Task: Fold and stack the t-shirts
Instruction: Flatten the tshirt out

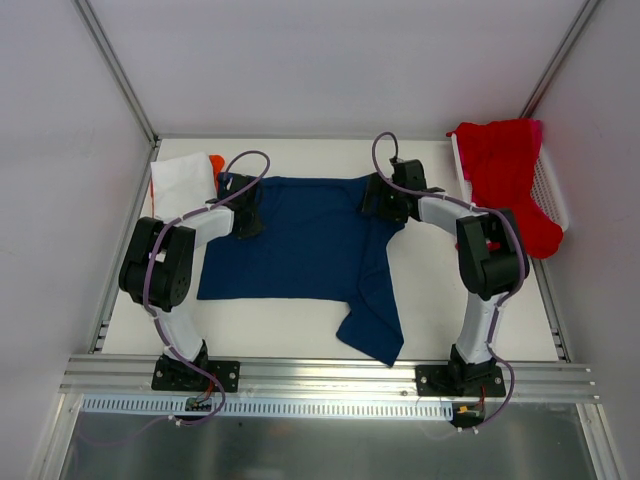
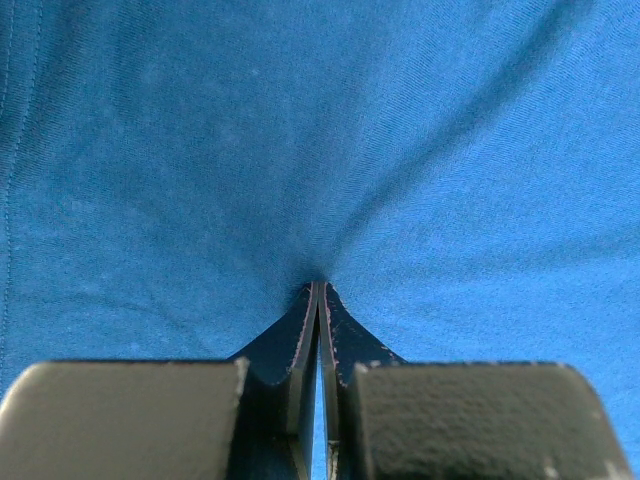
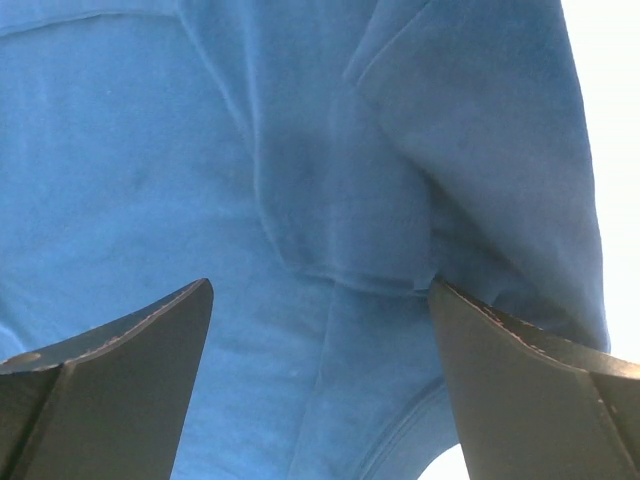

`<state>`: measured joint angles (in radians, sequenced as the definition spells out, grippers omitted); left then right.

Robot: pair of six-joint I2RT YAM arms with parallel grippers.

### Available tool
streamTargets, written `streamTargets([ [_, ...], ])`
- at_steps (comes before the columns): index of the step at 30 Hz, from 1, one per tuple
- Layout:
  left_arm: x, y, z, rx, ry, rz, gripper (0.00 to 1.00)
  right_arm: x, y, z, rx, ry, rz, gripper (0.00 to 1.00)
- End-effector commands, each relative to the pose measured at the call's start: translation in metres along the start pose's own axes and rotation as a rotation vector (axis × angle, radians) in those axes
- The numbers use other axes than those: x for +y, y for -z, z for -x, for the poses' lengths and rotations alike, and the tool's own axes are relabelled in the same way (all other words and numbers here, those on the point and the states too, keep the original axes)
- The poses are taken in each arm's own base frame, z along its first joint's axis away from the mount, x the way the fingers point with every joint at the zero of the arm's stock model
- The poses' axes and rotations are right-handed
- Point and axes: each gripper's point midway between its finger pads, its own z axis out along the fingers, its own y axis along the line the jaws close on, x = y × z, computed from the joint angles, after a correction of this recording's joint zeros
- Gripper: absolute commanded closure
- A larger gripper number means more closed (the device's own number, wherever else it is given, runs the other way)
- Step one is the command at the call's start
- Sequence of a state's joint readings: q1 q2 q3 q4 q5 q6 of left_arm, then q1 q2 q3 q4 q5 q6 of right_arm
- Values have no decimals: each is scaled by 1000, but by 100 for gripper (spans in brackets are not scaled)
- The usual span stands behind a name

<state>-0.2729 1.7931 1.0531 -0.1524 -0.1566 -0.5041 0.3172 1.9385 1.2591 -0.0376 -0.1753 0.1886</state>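
Spread t-shirt [image 1: 300,240] lies flat mid-desk [image 1: 280,340], nearer the far edge; its right part folds down and trails toward the near edge. Left fingers [image 1: 247,213] sit on its left part, right fingers [image 1: 378,200] over its far-right corner. Folded t-shirt [image 1: 180,180] in the far-left corner of the desk, another t-shirt [image 1: 216,162] peeking out at its right side. Basket [image 1: 553,190] at the far-right corner along the right edge, draped t-shirt [image 1: 505,180] hanging over it and out of its near end.
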Motion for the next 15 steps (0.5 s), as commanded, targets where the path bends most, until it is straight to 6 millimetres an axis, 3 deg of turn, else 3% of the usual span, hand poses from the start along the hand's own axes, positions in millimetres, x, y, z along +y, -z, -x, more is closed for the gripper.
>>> streamTargets([
  [1,18,5,-22,76,-32,36,100,8,-4,26,-52,23,44,8],
  [6,18,5,-22,77,-32,35,100,9,-11,29,-44,20,57,16],
  [8,17,5,-22,76,-35,33,100,10,-15,27,-34,19,64,26],
  [10,18,6,-22,75,-32,34,100,13,-17,28,-27,19,82,42],
  [12,18,6,-23,76,-32,33,100,15,-19,29,-25,21,92,50],
  [13,18,6,-23,77,-32,35,100,16,-19,28,-21,22,97,70],
  [15,18,7,-22,73,-30,33,100,15,-20,31,-27,20,94,87],
])
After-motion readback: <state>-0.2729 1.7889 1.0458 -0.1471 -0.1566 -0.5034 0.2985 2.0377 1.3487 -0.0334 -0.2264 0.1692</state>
